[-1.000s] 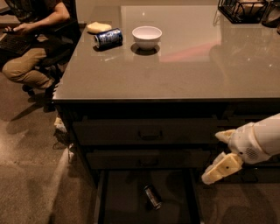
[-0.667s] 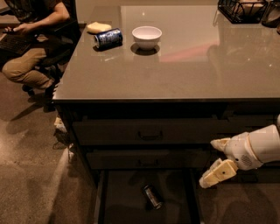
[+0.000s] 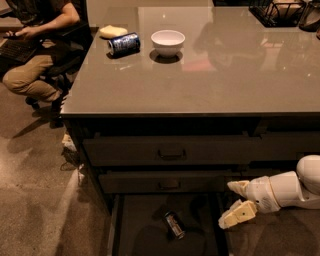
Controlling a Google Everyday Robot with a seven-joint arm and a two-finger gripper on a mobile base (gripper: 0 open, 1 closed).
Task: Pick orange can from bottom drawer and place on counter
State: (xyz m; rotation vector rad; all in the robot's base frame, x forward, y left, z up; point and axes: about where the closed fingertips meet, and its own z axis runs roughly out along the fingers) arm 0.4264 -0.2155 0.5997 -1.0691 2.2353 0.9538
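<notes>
The orange can point(image 3: 174, 224) lies on its side on the floor of the open bottom drawer point(image 3: 137, 225), near the middle. My gripper point(image 3: 233, 204) reaches in from the right, its two cream fingers spread open and empty. It hovers at the drawer's right wall, to the right of the can and apart from it. The counter point(image 3: 200, 75) spreads above the drawers, glossy and grey-brown.
A blue can point(image 3: 123, 43) lies on its side on the counter next to a white bowl point(image 3: 167, 42) and a yellow sponge point(image 3: 112, 31). A dark wire basket point(image 3: 280, 12) stands at the back right. A seated person point(image 3: 35, 45) is at the left. Two shut drawers point(image 3: 171, 151) sit above.
My gripper has moved down, closer to the open bottom drawer and the can. The can has not moved.
</notes>
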